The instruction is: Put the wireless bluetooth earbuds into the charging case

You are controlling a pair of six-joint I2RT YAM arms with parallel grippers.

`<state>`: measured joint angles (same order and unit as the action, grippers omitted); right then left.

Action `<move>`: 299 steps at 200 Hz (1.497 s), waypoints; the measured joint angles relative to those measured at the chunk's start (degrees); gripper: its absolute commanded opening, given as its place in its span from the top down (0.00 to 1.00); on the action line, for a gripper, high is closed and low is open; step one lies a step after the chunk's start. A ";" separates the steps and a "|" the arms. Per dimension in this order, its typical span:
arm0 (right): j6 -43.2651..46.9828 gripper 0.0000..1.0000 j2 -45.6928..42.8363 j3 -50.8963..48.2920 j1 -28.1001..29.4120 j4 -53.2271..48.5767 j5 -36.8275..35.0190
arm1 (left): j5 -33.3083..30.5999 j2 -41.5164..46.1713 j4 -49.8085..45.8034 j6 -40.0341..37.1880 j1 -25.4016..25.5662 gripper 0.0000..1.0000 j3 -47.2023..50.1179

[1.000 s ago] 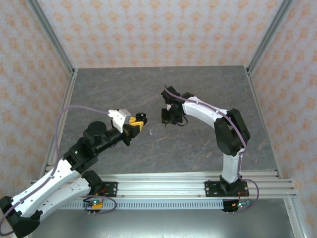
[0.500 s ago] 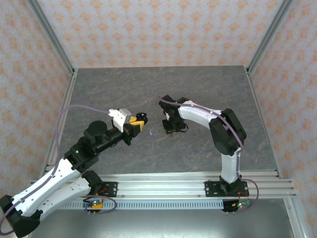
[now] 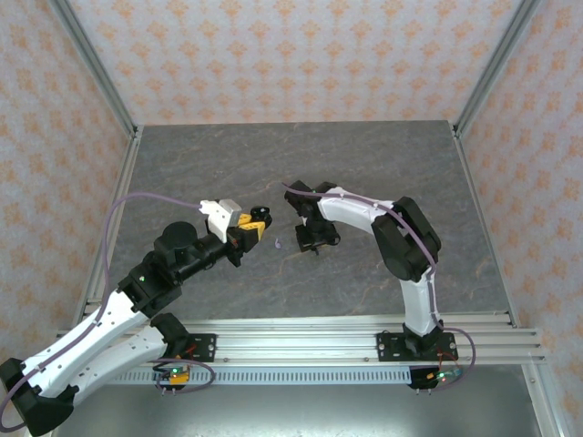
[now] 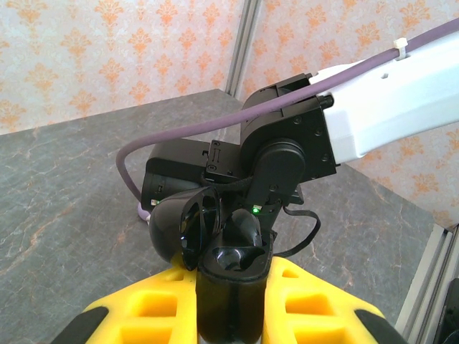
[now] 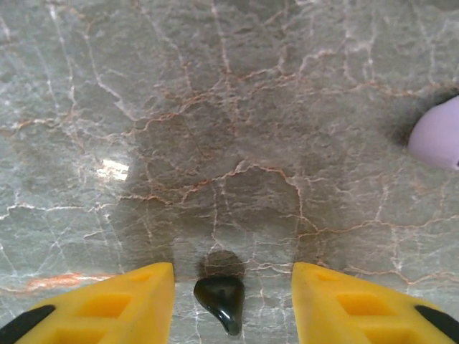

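At the bottom centre of the right wrist view, a black earbud (image 5: pixel 221 299) is seen lying on the marble table (image 5: pixel 215 107). It lies between the yellow fingers of the right gripper (image 5: pixel 231 272), which are parted with a clear gap on each side of the piece; nothing is gripped.

The step in hand is judged to be the pick-up of this earbud. For it to be done well, the jaws should be kept centred on the piece and brought low enough that the pads meet its rounded body rather than its narrow tip. They should be closed slowly, since so small and glossy a thing is likely to be squeezed out sideways.

A lilac earbud (image 5: pixel 439 132) lies at the right edge of the same view, well apart from the fingers, and is best left undisturbed.

Left of centre in the top view, the open charging case (image 3: pixel 260 216) is held clamped in the left gripper (image 3: pixel 248 228). The right gripper is seen near it on the right, with the lilac earbud on the table between them.
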<state>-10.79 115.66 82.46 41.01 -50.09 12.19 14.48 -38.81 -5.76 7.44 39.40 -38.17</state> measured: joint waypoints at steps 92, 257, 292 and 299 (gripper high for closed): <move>-9.18 0.56 -5.25 -4.33 0.00 4.17 -0.20 | 0.00 0.00 0.00 0.00 0.00 0.92 0.00; -8.72 0.64 -3.80 -4.79 1.38 4.61 -3.28 | 0.00 -1.22 0.02 0.02 0.00 0.92 0.00; -8.72 0.65 -2.60 -4.35 1.42 4.44 -3.41 | 0.00 -1.22 0.04 0.02 0.00 0.92 0.00; -8.72 0.65 -2.60 -4.31 1.46 4.44 -3.43 | 0.00 -1.22 0.02 0.02 0.00 0.92 0.00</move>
<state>-19.51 113.06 78.15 42.48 -45.65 8.75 14.48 -40.03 -5.74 7.46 39.40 -38.17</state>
